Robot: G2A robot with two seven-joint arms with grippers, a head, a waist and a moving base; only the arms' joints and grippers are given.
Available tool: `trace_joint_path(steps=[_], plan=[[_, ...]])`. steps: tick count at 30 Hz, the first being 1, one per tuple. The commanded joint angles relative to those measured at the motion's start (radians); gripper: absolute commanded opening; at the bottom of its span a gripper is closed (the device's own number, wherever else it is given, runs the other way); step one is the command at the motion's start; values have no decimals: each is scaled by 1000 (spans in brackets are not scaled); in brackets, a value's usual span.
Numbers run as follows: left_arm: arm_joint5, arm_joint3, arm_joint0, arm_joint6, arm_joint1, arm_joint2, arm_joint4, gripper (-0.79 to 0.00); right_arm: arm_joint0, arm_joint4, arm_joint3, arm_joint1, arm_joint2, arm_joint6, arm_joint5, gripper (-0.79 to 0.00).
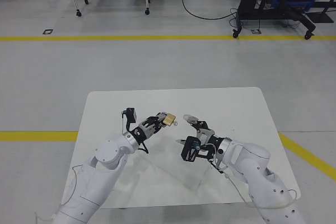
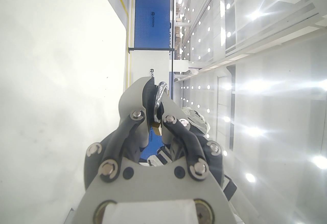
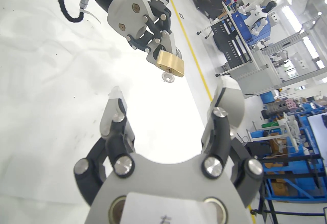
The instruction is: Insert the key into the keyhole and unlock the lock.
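Note:
My left gripper (image 1: 159, 120) is shut on a brass padlock (image 1: 169, 119), held above the white table (image 1: 224, 101). In the left wrist view the lock's steel shackle (image 2: 159, 97) is pinched between the fingers (image 2: 135, 97). The right wrist view shows the padlock (image 3: 170, 63) hanging from the left gripper (image 3: 166, 48), with the silver key (image 3: 168, 77) stuck in the keyhole on its lower face. My right gripper (image 3: 173, 97) is open and holds nothing, a short way from the key. In the top view the right gripper (image 1: 195, 127) sits just right of the lock.
The table's front edge lies under both forearms. Yellow floor lines (image 1: 168, 38) run behind the table and beside it. Racks and workbenches (image 3: 230, 30) stand far off in the room.

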Motion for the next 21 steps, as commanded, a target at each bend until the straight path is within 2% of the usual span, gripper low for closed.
trace_joint_path(steps=[1, 9, 21], plan=[[0, -10, 0, -7, 0, 0, 7, -785, 13, -16, 26, -1, -15, 0, 3, -606], [-2, -25, 1, -37, 3, -14, 26, -785, 48, 0, 77, -8, -40, -11, 33, -619], [26, -11, -16, -49, -4, -2, 35, -785, 49, -98, 55, -7, -65, -29, 104, -622]])
